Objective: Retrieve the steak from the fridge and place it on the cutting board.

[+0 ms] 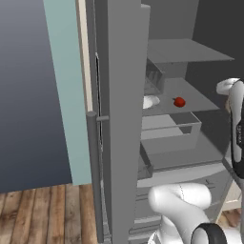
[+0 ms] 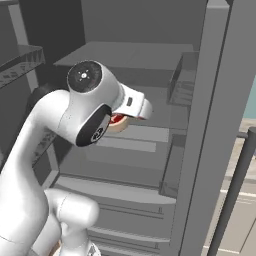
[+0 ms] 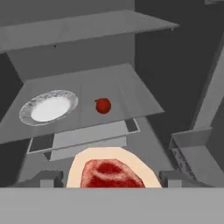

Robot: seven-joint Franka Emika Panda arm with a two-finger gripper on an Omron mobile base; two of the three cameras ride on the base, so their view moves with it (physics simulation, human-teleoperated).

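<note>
The steak (image 3: 111, 173), red with a pale fat rim, sits between my two fingertips at the bottom of the hand view. Its rim reaches both fingers (image 3: 50, 178). My gripper (image 3: 111, 180) is shut on it, in front of the open grey fridge (image 1: 119, 119). From the right base view the steak (image 2: 118, 123) shows just under the hand, at the gripper (image 2: 122, 119), above the drawers and apart from the shelf. The cutting board is out of view.
On the middle shelf (image 3: 127, 87) stand a white plate (image 3: 48, 107) and a small glossy red fruit (image 3: 103, 105). A grey drawer (image 1: 167, 131) lies below it. Door bins (image 3: 192, 153) hang on the right. The open door's bar handle (image 1: 94, 176) stands at the left, over wooden floor.
</note>
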